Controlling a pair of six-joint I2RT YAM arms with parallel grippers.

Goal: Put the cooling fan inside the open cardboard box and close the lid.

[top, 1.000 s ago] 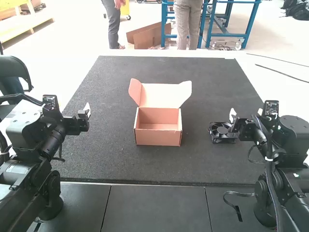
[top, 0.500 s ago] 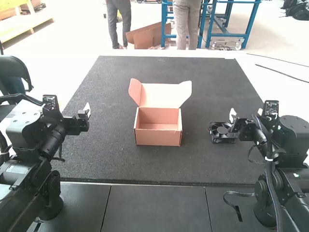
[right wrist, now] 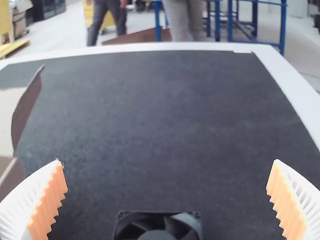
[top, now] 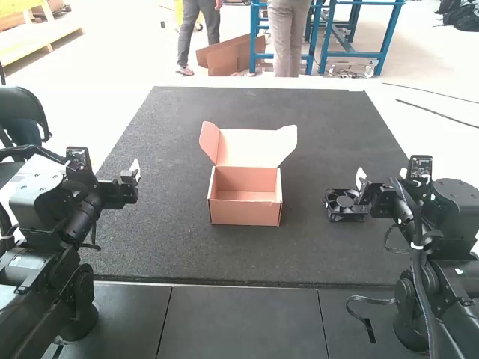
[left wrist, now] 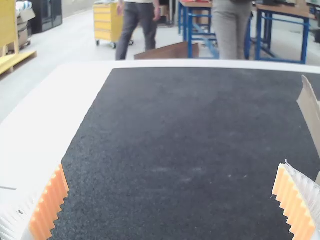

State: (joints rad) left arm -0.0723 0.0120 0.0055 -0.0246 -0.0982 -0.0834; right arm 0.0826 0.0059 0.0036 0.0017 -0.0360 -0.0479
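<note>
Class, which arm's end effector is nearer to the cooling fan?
Right. The right end effector hangs open beside the cooling fan; the left end effector is to the left of the cardboard box.

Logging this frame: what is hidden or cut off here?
High view: the front wall of the cardboard box hides most of its floor.
High view: the right gripper overlaps the right part of the cooling fan.
Right wrist view: cooling fan cut off by the frame edge.
Left wrist view: cardboard box mostly cut off by the frame edge.
</note>
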